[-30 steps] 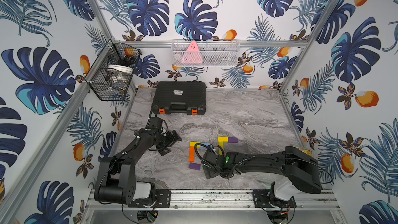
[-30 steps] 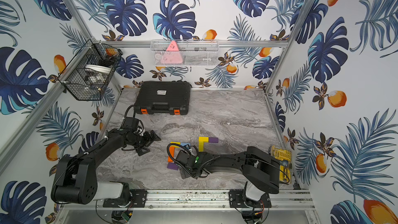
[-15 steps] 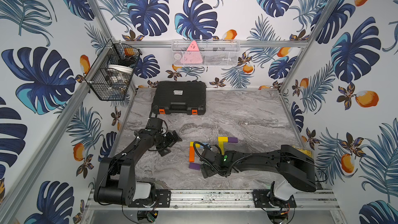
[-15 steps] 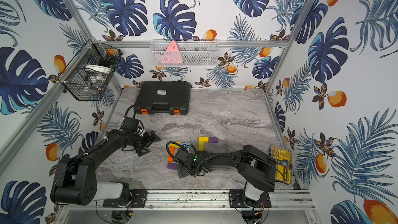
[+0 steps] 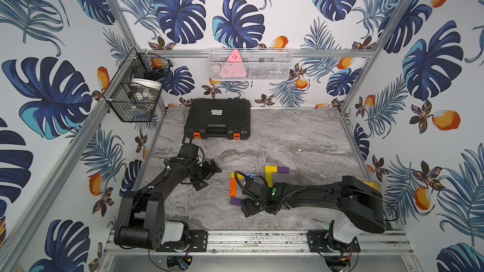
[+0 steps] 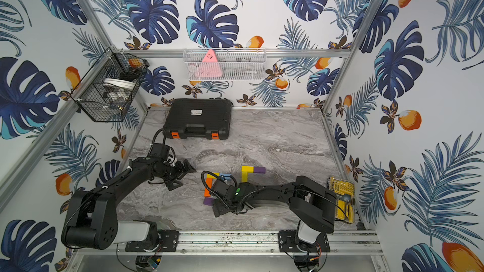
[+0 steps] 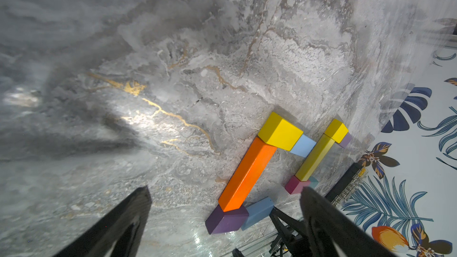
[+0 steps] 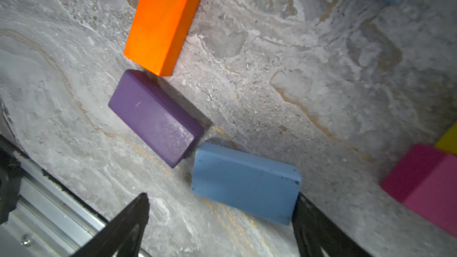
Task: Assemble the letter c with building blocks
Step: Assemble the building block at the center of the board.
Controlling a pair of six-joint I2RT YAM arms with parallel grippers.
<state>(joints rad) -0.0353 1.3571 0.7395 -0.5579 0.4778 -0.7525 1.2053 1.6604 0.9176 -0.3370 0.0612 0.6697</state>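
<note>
In the right wrist view an orange long block, a purple block and a light blue block lie in a bent row on the marble. My right gripper is open low over the light blue block; one finger touches its end and the other stands well off it. A magenta block lies beside. In a top view a yellow block caps the orange one, and a yellow-and-purple pair lies further right. My left gripper hangs open and empty, left of the blocks.
A big black case stands at the back left of the table. A yellow bit box lies at the right edge behind my right arm. Wire baskets hang on the walls. A metal rail runs along the front edge.
My right gripper has shifted slightly left, closer to the purple and light blue blocks. The left arm and the blocks have stayed put.
</note>
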